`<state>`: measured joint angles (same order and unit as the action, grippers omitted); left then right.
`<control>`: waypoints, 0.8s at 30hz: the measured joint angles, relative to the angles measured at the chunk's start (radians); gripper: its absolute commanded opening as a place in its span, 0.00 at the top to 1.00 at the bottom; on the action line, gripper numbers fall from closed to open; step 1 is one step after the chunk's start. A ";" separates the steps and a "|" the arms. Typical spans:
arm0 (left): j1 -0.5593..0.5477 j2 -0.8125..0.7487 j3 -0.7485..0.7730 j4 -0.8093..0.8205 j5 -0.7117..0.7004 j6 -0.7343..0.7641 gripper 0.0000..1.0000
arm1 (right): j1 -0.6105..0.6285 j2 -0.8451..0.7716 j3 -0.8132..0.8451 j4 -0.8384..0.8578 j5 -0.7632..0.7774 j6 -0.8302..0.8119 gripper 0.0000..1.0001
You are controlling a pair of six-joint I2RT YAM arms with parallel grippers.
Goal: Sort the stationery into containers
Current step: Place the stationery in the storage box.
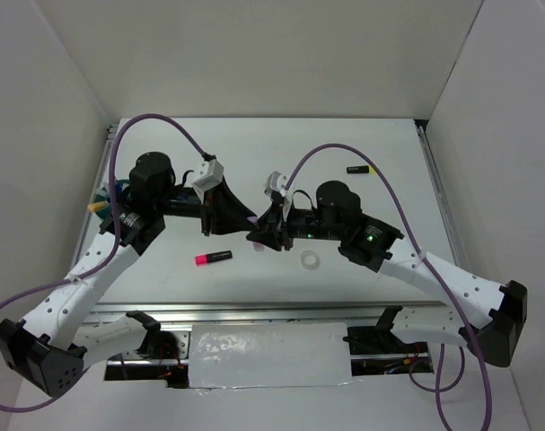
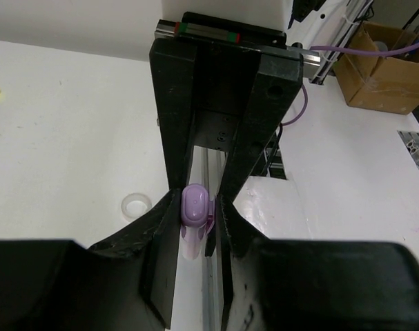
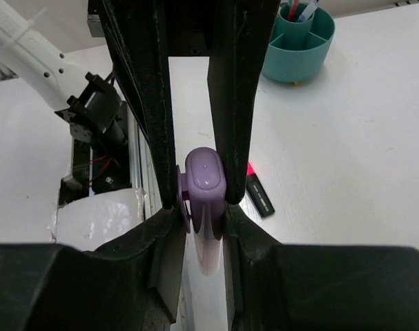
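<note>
I have the left gripper and right gripper tip to tip, both clamping the purple marker; the teal cup lies far-left, nearer the left gripper.

Landmark: pink marker, lying on the table.
Just behind it: left gripper and right gripper meet tip to tip, both pinching a purple marker; no way through between them.
Far behind it: open tabletop up to the back wall.
Far behind, to its right: black-yellow marker.
Right of it: tape ring, lying flat.
Far left of it: teal cup with pens standing up, largely hidden behind the left arm.
Overhead: purple cables arch above both arms.
</note>
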<state>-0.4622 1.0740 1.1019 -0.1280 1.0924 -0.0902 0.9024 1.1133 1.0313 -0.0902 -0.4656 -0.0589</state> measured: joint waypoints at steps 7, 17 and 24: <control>0.166 0.004 0.012 -0.056 -0.010 -0.052 1.00 | -0.059 -0.001 0.035 -0.019 0.087 0.039 0.14; 1.011 0.102 0.114 -0.130 0.131 -0.134 1.00 | -0.454 -0.021 0.080 -0.216 0.029 0.013 0.14; 1.345 0.258 0.330 -0.306 0.116 0.041 1.00 | -0.590 0.077 0.175 -0.323 -0.023 0.009 0.15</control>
<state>0.8833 1.3323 1.4315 -0.4335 1.2083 -0.0494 0.3122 1.1908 1.2068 -0.4133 -0.4885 -0.0502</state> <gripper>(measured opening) 0.342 0.852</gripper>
